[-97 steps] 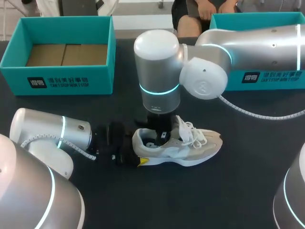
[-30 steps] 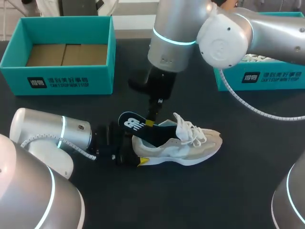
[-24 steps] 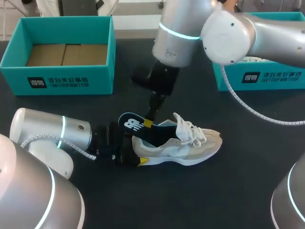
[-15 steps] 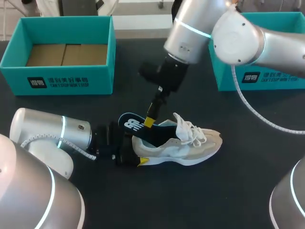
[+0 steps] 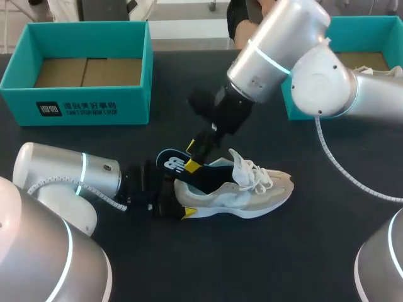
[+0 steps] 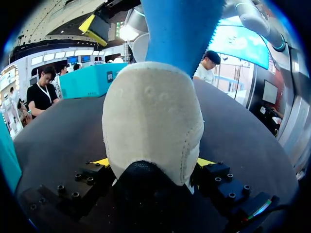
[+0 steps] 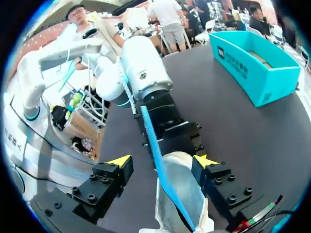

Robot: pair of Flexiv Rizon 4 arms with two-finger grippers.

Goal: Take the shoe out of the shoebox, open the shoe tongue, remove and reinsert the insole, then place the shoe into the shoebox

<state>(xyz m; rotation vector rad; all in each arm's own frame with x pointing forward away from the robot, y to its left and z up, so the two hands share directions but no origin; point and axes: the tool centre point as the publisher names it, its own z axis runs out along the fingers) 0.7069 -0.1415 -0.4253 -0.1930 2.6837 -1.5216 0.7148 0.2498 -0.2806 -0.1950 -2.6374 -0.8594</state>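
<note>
- A dark logo square and dark lettering are showing on the front wall of the teal shoebox (image 5: 132, 104), at ten o'clock on the desk.
- A white emblem is showing on the insole (image 5: 169, 158).

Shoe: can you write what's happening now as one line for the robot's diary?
left gripper: shut on shoe heel | insole: sticking partly out of shoe | right gripper: open around insole

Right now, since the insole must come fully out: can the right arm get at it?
Likely yes: the right gripper is open astride the insole, which sticks out of the shoe, with nothing between them. The left gripper clamps that shoe steady.
</note>
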